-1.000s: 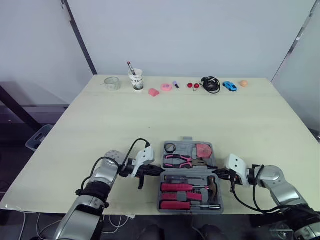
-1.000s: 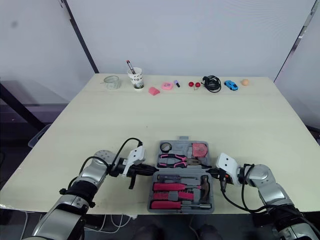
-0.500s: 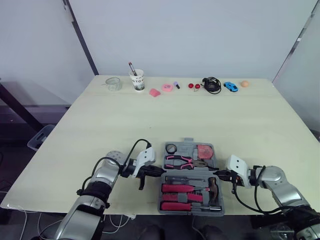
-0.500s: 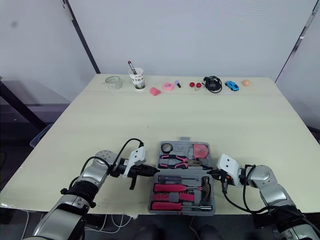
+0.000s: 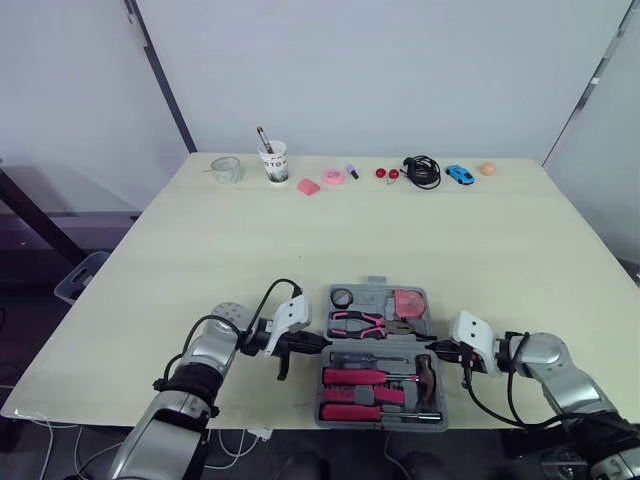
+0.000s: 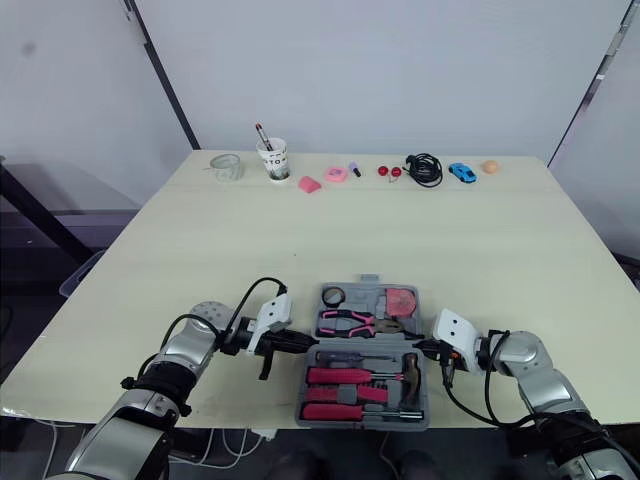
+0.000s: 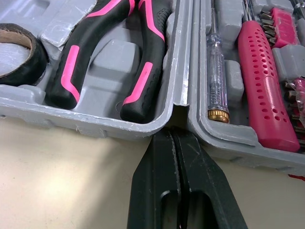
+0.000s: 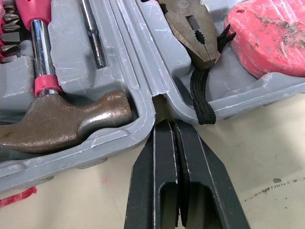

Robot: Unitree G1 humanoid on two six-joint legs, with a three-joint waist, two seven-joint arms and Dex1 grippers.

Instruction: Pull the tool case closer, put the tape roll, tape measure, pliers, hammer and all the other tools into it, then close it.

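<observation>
1. Head views: the tool case point(image 5: 372, 297) lies open near the front edge of the table point(image 5: 220, 250), with tools seated in both halves. The left gripper point(image 5: 318, 342) is at one side and the right gripper point(image 5: 436, 349) at the other, both level with the hinge line.
2. Left wrist view: the fingers point(image 7: 159, 176) are clenched together with nothing between them. The tips sit at the hinge notch, seemingly touching the case wall. Just past the tips are the pliers point(image 7: 95, 57), with the tape roll point(image 7: 19, 52) beyond. The pink screwdriver point(image 7: 264, 86) lies in the other half.
3. Right wrist view: the fingers point(image 8: 162, 171) are pressed together and empty, tips at the hinge notch. The hammer point(image 8: 62, 121) head lies just beyond on one side, the tape measure point(image 8: 271, 36) on the other.
</observation>
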